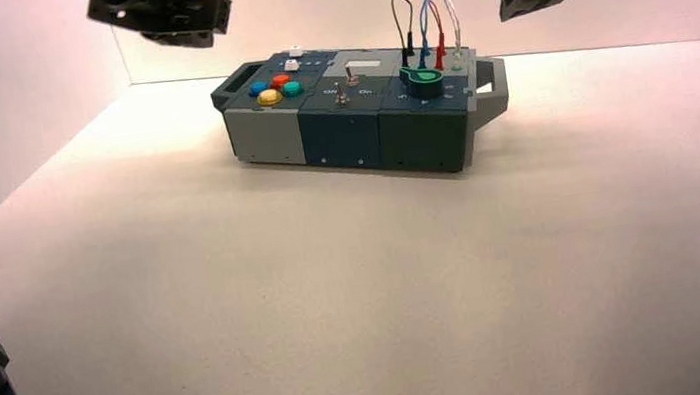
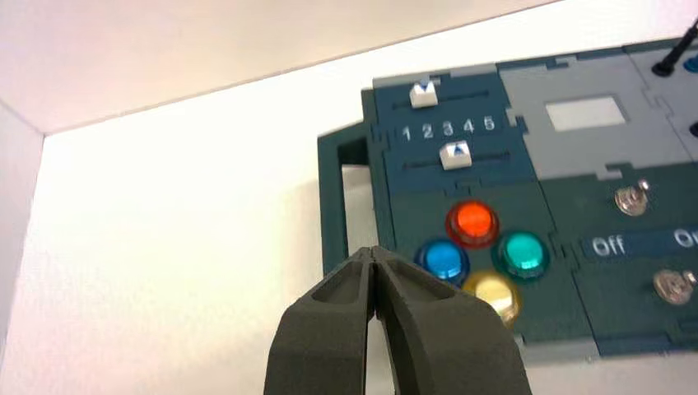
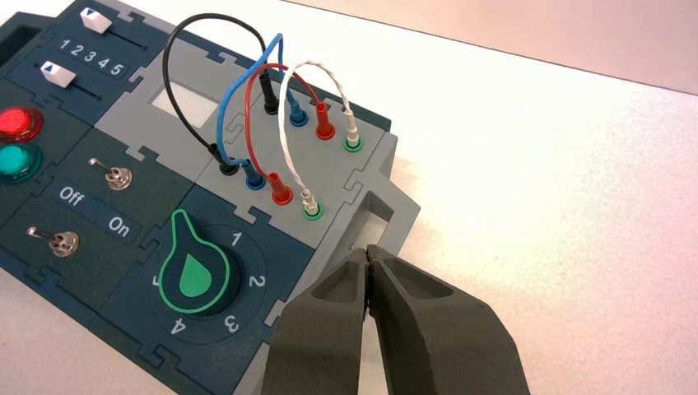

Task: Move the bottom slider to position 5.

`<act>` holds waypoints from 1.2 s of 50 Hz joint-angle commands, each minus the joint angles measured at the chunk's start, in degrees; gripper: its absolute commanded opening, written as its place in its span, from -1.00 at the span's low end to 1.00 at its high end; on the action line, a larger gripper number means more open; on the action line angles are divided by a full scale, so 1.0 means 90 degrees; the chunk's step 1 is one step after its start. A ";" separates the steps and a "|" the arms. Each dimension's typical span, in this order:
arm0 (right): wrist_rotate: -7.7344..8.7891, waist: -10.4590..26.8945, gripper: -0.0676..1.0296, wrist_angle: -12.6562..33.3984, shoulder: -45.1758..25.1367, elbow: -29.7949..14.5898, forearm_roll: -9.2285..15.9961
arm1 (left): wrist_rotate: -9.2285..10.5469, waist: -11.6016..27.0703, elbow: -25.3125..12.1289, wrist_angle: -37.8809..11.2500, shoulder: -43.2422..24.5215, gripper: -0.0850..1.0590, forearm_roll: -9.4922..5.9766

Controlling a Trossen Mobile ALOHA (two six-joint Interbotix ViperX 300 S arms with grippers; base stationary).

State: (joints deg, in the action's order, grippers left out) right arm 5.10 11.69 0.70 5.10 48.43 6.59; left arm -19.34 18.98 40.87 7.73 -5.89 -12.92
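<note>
The left end effector, its fingers together and gripping nothing, hung above the bench near the left end of the box, probably so placed to reach the sliders. The bottom slider, a white knob in the lower slot of the dark blue panel at the box's far left, sat at about 3, between the printed numbers and the red button. It would have to travel along its slot, toward the switches, to reach 5; closed fingertips were likely meant to push rather than pinch it. At right, the right end effector, fingers likewise together and empty, waited beyond the wires and green-marked knob, presumably to leave the work to its partner.

The high view's top edge cropped both arms and made the slider's setting too small to read. The left wrist view cut off the box's right end, its fingers covering a near corner; the right wrist view lost part of the button group.
</note>
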 commanded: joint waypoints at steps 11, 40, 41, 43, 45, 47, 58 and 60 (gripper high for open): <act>-0.0010 0.0000 -0.91 0.0049 0.0029 -0.0127 0.0010 | -0.0205 0.0068 -0.1240 -0.0537 -0.0752 -0.91 0.0029; -0.0010 0.0000 -0.92 0.0088 -0.0039 -0.0156 0.0010 | -0.0303 0.0469 -0.2090 -0.1055 -0.1406 -0.91 0.0029; -0.0010 0.0000 -0.92 0.0098 -0.0039 -0.0156 0.0010 | -0.0303 0.0508 -0.2109 -0.1055 -0.1426 -0.91 0.0029; -0.0010 0.0000 -0.92 0.0107 -0.0039 -0.0166 0.0010 | -0.0303 0.0527 -0.2139 -0.1055 -0.1445 -0.91 0.0029; -0.0010 0.0000 -0.92 0.0107 -0.0039 -0.0166 0.0010 | -0.0303 0.0547 -0.2168 -0.1064 -0.1465 -0.91 0.0029; -0.0010 0.0000 -0.92 0.0107 -0.0039 -0.0166 0.0010 | -0.0303 0.0547 -0.2178 -0.1074 -0.1494 -0.91 0.0029; -0.0010 0.0000 -0.92 0.0117 -0.0049 -0.0166 0.0010 | -0.0303 0.0557 -0.2266 -0.1152 -0.1641 -0.91 0.0029; -0.0010 0.0000 -0.92 0.0127 -0.0049 -0.0166 0.0010 | -0.0303 0.0557 -0.2285 -0.1152 -0.1670 -0.91 0.0039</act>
State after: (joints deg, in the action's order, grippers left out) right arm 5.10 11.69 1.93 4.04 48.34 6.59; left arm -21.80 23.82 21.97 -2.81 -21.71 -12.74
